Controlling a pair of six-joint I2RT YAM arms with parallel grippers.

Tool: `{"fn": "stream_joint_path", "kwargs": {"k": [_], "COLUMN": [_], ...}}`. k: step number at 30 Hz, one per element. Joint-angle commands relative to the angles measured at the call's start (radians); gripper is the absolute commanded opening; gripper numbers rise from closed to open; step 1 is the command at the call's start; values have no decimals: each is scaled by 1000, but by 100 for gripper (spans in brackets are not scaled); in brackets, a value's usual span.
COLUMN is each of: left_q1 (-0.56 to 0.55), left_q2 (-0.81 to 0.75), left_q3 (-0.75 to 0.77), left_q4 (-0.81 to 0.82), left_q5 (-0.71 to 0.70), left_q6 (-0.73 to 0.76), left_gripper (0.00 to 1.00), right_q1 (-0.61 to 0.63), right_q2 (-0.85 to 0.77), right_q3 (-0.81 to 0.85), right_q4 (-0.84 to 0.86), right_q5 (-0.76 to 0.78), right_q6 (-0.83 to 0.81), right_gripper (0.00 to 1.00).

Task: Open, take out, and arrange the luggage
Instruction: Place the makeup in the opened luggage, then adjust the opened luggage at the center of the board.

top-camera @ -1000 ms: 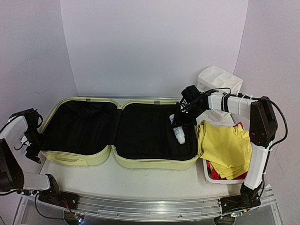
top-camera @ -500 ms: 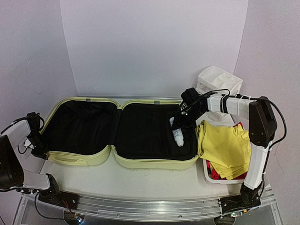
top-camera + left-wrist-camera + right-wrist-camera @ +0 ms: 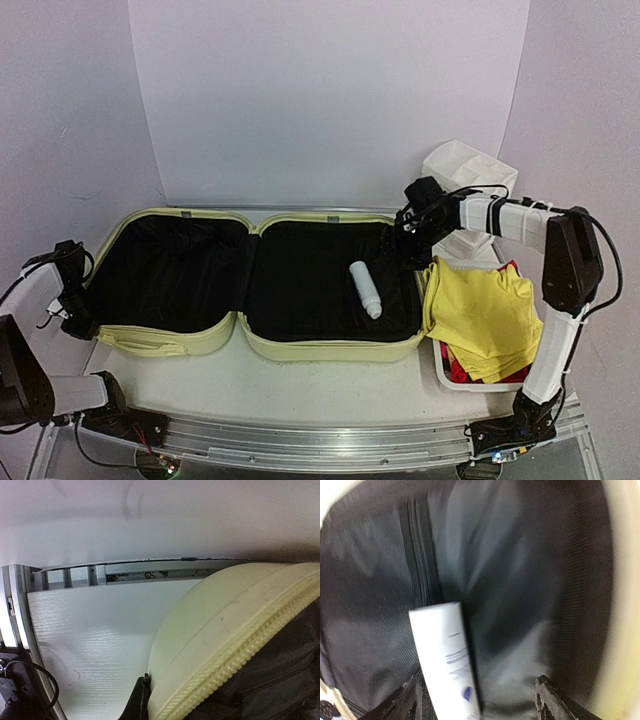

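Risk of losing the white bottle (image 3: pixel 366 290), loose on the black lining inside the luggage (image 3: pixel 180 280): likely to roll or squirt away under an off-centre pinch by the right pincer (image 3: pixel 408 230), spread wide and empty over the rear right corner, clear of it. Risk too of shoving the luggage askew with the left pincer (image 3: pixel 80 320), clamped shut on the rim at the shell's left end. Lies open flat on the counter (image 3: pixel 300 385), pale yellow-green hard shell, both halves black-lined.
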Motion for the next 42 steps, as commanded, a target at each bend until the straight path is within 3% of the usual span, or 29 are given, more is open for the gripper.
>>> {"fn": "stream_joint_path", "kwargs": {"k": [1,7,19,23,34,42], "left_q1": [-42,-186,-318,-468,-968,-1128], "left_q2": [-137,-176,-193,-149,49,144], "left_q3": [101,207,426,502,671,731], "left_q4": [116,111,112,114,118,120], "left_q5": [-103,-278,-472,-611,-1189,-1319], "left_q6": [-15,27,194,253,369,368], "left_gripper": [0,0,0,0,0,0], "right_q1": [-56,-77,-115,-118,-118,-118], "right_q2": [-158,-255,-277,-246,-211,-236], "right_q3": [-2,-29,-44,-41,-55,-91], "right_q4": [-20,-64,-120,-123,-118,-108], "right_q5": [77,168,260,222,105,24], "right_q6": [-36,-55,-38,-20,13,43], "right_gripper": [76,75,74,74,73,72]}}
